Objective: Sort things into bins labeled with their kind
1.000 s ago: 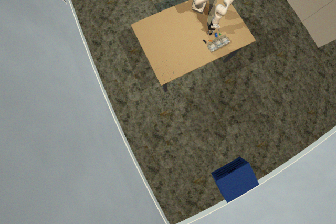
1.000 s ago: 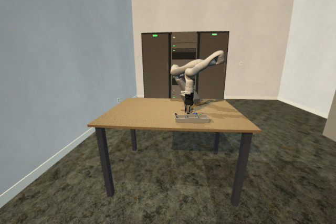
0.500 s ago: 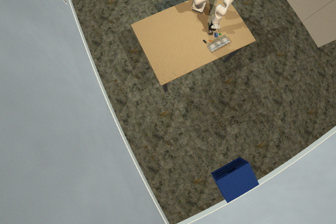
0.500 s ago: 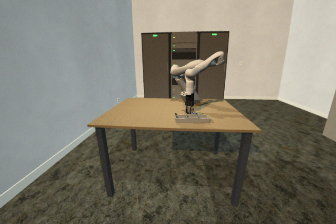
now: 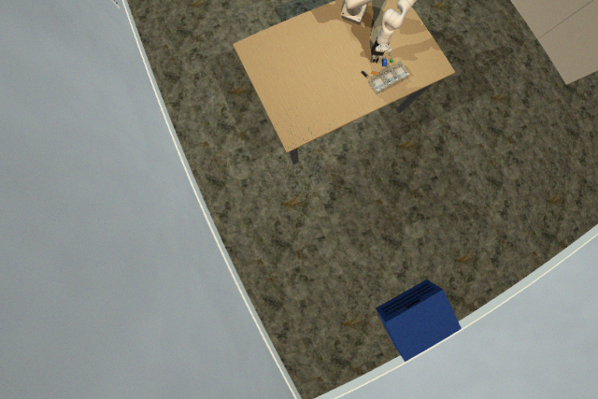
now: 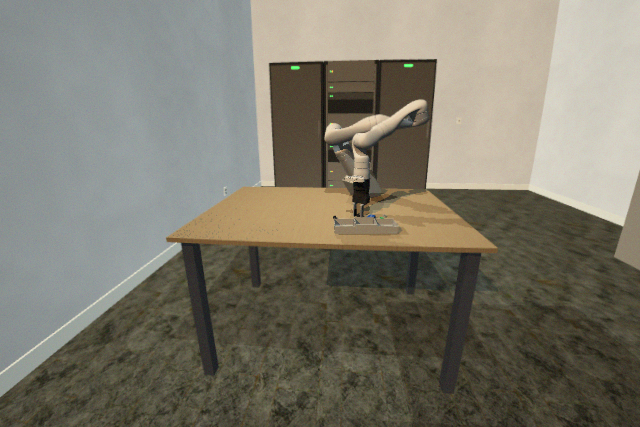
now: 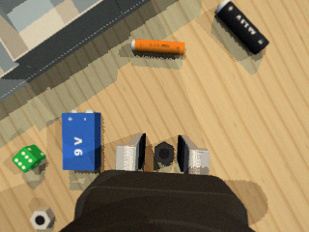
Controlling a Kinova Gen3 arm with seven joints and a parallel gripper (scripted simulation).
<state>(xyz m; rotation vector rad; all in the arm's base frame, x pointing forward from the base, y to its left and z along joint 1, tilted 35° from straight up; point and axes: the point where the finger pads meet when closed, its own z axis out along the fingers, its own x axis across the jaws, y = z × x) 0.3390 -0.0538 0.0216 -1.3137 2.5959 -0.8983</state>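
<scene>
In the wrist view my gripper (image 7: pixel 161 146) is open, low over the table, with a black hex nut (image 7: pixel 163 154) lying between its fingers, a gap on each side. A blue 9 V battery (image 7: pixel 81 141) lies just left of the left finger. A green die (image 7: pixel 28 158) and a grey hex nut (image 7: pixel 42 218) lie further left. An orange cylindrical battery (image 7: pixel 158 46) and a black cylindrical battery (image 7: pixel 241 26) lie ahead. The grey row of bins (image 7: pixel 43 29) (image 5: pixel 389 78) (image 6: pixel 367 226) stands at the upper left. In the top and exterior views the gripper (image 5: pixel 375 57) (image 6: pixel 359 211) hangs just behind the bins.
The wooden table (image 5: pixel 308 80) (image 6: pixel 279 215) has broad room to the left of the bins. A blue box (image 5: pixel 418 320) stands on the floor far from the table. Dark cabinets (image 6: pixel 297 122) stand behind the arm.
</scene>
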